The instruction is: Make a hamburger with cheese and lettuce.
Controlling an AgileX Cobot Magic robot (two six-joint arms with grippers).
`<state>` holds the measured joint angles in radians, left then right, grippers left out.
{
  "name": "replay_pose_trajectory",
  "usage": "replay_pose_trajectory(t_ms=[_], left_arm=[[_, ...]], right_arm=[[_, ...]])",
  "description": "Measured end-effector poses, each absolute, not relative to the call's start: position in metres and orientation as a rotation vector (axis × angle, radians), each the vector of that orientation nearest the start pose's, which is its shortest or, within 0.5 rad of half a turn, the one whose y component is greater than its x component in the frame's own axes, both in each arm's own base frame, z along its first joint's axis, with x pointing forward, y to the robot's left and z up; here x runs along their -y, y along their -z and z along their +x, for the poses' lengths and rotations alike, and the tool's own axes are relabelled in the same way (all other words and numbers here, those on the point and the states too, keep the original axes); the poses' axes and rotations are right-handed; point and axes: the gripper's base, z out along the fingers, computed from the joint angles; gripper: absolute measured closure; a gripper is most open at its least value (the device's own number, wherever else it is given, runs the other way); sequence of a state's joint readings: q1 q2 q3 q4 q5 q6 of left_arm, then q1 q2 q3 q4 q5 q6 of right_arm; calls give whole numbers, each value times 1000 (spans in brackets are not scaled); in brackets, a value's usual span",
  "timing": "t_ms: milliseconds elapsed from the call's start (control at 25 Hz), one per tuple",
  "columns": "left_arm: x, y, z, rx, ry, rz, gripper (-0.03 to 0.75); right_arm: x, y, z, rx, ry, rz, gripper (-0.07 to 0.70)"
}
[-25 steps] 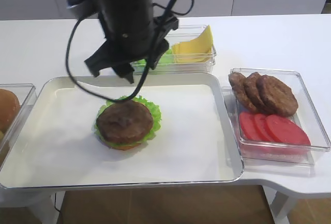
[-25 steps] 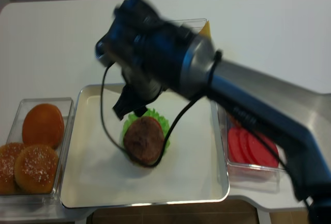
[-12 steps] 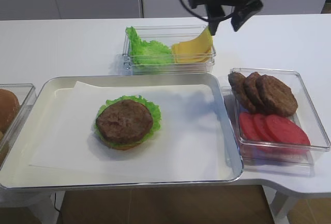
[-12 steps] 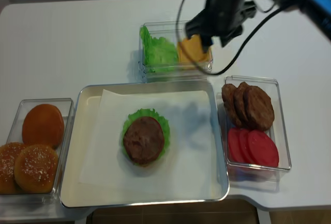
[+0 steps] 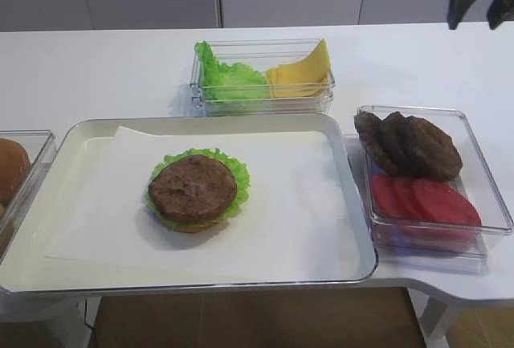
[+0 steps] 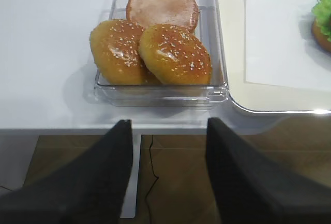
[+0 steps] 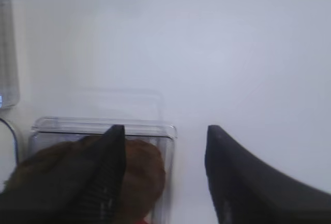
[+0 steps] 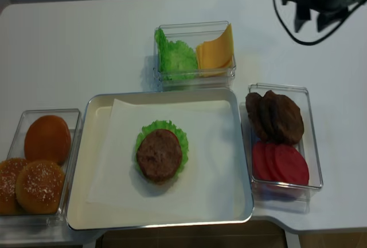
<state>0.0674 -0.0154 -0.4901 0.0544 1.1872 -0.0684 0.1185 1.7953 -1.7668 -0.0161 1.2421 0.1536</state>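
Hamburger (image 5: 194, 193) sits a little left of the middle of the steel tray (image 5: 353, 203), on a sheet of white paper (image 5: 297, 211). It has a bun base, a frill of green lettuce around the rim and a brown patty on top. So base, lettuce and patty look done; I judge that a cheese slice and a top bun are left, as no yellow shows on the stack.

On the left, outside the tray, a clear box holds the sesame buns (image 6: 150, 53). The left gripper (image 6: 168, 172) hangs low beyond the near table edge, fingers spread and empty.

On the right, another clear box (image 5: 491, 195) lies just beside the tray, with spare patties (image 5: 409, 143) at its far end and tomato slices (image 5: 426, 201) at its near end.

Behind the tray, a third box keeps the lettuce (image 5: 229, 79) on the left and the cheese (image 5: 303, 75) on the right, the slices leaning up against the wall.

Farthest, the right gripper (image 8: 317, 16) hovers high over the bare table at the far right, fingers spread, holding nothing. The room above the tray and the cheese box is open, so a reach down to the cheese looks free; the box walls are the edges to mind.
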Motion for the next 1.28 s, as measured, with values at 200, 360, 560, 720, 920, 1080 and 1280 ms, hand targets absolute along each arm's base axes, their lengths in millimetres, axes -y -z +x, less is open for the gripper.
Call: replay_pose_trajectory(t_ms=[200, 360, 560, 720, 920, 1080, 1280], left_arm=[[-4, -265, -12, -2159, -66, -154, 371], [-4, -265, -12, -2159, -66, -154, 371], [-4, -265, -12, -2159, -66, -154, 371], [-4, -265, -12, -2159, -66, -154, 371], [-4, -265, -12, -2159, -66, -154, 371], [-4, -265, -12, -2159, -66, -154, 371], [-4, -265, -12, -2159, -66, -154, 371]], right_arm=[[-12, -340, 357, -2786, -23, 150, 258], [-7, -353, 327, -2764, -8, 153, 258], [-6, -369, 278, -2722, -8, 142, 258], [-5, -375, 234, -2689, -9, 117, 258], [-4, -380, 180, -2621, -23, 101, 258], [-4, -380, 139, -2554, -40, 56, 258], [-5, -374, 90, -2464, -62, 2, 258]])
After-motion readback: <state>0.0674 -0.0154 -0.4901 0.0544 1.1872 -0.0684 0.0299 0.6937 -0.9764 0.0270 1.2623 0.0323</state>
